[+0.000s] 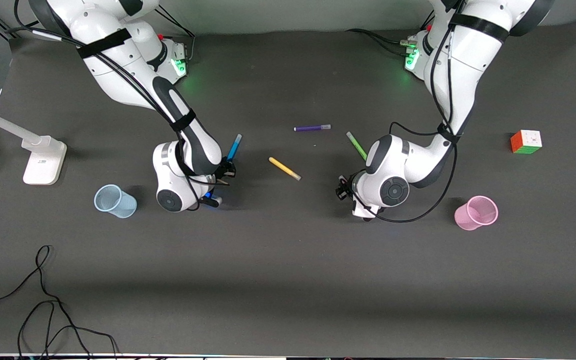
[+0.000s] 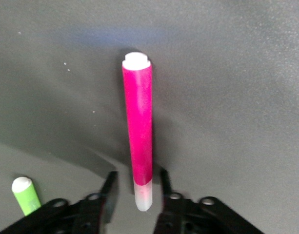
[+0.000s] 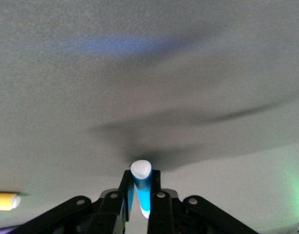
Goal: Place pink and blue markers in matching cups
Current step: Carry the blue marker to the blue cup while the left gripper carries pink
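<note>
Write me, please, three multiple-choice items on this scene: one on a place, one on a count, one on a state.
1. Where does the pink cup stand?
A. toward the left arm's end of the table
B. beside the yellow pen
C. beside the lamp

2. How many cups are there?
A. one
B. two
C. three

3. The blue marker is:
A. lying beside the purple pen
B. flat on the table
C. clamped in the right gripper

Answers:
1. A: it stands at that end, nearer the camera than the cube.
2. B: one pink cup, one blue cup.
3. C: the fingers pinch it, and it is tilted off the table.
</note>
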Controlling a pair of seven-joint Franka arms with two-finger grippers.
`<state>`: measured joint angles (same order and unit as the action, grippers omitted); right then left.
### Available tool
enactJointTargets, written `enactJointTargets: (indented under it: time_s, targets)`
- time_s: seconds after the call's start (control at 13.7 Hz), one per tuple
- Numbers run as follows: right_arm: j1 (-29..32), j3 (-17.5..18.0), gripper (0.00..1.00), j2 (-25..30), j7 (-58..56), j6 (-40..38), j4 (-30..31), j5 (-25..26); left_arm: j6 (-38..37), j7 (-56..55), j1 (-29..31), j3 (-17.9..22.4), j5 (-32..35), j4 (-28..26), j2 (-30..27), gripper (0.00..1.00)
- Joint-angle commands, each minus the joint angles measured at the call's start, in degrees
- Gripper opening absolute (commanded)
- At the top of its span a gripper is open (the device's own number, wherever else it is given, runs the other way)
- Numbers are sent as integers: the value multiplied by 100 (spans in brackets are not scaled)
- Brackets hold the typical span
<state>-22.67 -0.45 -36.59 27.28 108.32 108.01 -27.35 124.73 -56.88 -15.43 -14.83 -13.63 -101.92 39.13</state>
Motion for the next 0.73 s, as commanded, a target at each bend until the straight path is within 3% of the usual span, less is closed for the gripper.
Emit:
enactJointTargets:
  time_s: [0.0,0.07,0.29,0.44,0.66]
  targets:
    - [227,-95,0,502,-3,-747,-173,-43,-63,-112,-83,42,-69,58,-11,0]
    - [262,-217,0,660,-38,-1038,-296,88,-89,-112,-74,42,-70,58,-28,0]
    - [254,-473,0,1450,-126,-1208,-315,1236,-666,-104,48,76,-70,233,-264,0]
    - [254,-832,0,1908,-309,-1129,-315,1748,-1762,-78,346,77,-61,723,-484,0]
    - [237,-1561,0,2383,-1319,-743,-324,1926,-3914,45,882,77,27,1961,-590,0]
